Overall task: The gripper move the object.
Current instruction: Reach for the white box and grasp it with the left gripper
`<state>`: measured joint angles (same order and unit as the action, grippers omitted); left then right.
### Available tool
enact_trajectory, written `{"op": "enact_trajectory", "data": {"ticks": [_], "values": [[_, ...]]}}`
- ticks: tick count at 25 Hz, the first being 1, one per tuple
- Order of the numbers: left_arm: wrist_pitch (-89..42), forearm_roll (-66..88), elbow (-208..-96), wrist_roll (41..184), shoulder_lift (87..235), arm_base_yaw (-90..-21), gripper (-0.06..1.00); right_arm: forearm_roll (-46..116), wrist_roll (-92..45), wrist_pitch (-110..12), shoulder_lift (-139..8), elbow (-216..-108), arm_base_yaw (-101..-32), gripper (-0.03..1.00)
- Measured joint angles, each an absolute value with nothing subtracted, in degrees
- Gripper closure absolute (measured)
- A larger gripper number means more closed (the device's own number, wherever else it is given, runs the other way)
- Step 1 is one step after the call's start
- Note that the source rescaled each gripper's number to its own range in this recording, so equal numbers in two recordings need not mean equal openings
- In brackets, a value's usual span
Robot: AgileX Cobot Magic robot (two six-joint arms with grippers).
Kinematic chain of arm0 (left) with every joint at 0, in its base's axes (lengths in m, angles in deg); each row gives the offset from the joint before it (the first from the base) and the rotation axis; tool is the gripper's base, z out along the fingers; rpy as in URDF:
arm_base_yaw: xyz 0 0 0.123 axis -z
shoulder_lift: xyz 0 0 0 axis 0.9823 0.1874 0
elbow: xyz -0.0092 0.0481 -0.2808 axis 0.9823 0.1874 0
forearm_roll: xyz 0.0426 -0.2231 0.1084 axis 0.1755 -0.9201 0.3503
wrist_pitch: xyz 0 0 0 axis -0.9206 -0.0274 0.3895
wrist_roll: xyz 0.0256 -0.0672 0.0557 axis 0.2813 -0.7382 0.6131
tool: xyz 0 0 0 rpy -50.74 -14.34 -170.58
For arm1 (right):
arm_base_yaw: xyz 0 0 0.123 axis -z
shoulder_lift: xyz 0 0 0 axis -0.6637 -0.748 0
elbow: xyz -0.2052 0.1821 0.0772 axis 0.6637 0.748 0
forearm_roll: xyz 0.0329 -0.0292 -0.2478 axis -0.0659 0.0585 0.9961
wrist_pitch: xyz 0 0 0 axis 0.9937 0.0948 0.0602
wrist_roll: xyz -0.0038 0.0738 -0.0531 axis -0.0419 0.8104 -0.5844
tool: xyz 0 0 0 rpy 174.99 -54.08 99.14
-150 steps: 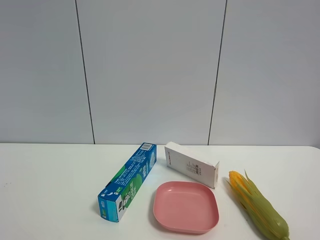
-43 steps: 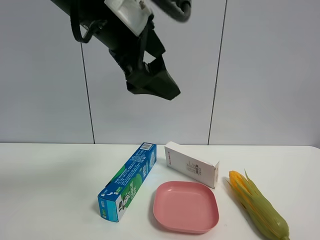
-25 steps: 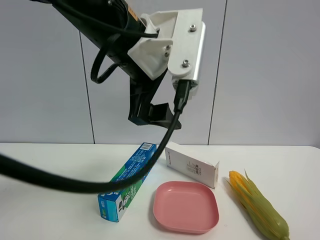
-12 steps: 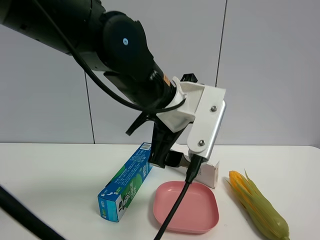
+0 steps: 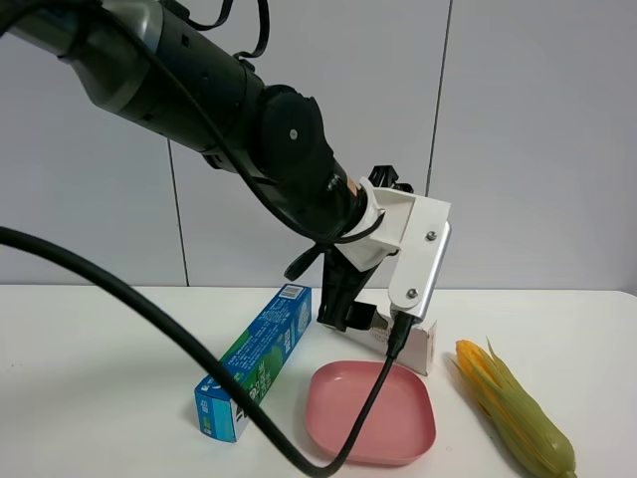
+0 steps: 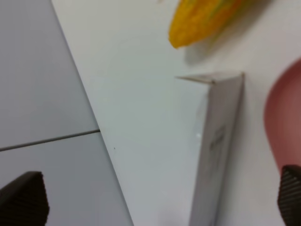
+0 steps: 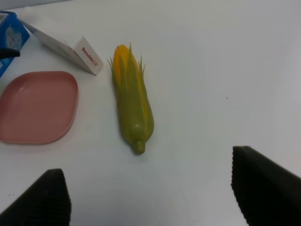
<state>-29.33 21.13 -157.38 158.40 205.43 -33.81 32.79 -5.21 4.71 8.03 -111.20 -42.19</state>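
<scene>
**A:** Starting big: white table [image 5: 90, 378], same in every clip. Then the left arm [image 5: 199, 90]. Nowhere in sight six seconds back, up high by the wall at 1.7 s, now slung low over the middle of the table. Trailing a thick black cable [image 5: 129, 289] that loops down toward the front edge. Barely shifted from half a second ago, just rolled a bit at the wrist, with the white module [image 5: 418, 264] facing the high camera.

**B:** Yep. Next down in size: blue-green box [image 5: 254, 360] lying diagonal, left of the pink plate [image 5: 370, 413], and corn [image 5: 518, 413] off to the right. Not budged in any frame, far as can be told.

**A:** And the left gripper [image 6: 155, 200]? Jaws spread wide in the wrist view, a fingertip [image 6: 23, 197] out at each side, pinching nothing. Down much lower than a second ago.

**B:** Agreed. As for the object [image 6: 221, 136]: flat on the table just behind the plate, between box and corn, same spot as at the start. Mostly hidden behind the claw from the high camera, only the right end poking out. Seen from the left wrist, lying between the two fingers, nearer one of them, touching neither in what shows.

**A:** Last, the right gripper [image 7: 150, 193]: fingers wide apart too, gripping nothing, hanging over bare table near the corn. Out of the high view.
</scene>
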Motion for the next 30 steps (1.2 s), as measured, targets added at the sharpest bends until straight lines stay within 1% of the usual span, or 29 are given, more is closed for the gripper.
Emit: {"op": "enact_trajectory", "data": {"ticks": [8, 17, 30], "values": [[-34.83, 21.13, -163.79, 155.45, 210.9, -35.67, -0.06, 32.79, -5.21, 4.71, 8.03, -111.2, -42.19, -0.03], [-35.63, 21.23, -169.68, 154.8, 216.55, -36.23, -0.06, 32.79, -5.21, 4.71, 8.03, -111.2, -42.19, -0.03], [-35.62, 21.5, -170.22, 154.74, 218.23, -37.33, -0.06, 32.79, -5.21, 4.71, 8.03, -111.2, -42.19, -0.03]]}}
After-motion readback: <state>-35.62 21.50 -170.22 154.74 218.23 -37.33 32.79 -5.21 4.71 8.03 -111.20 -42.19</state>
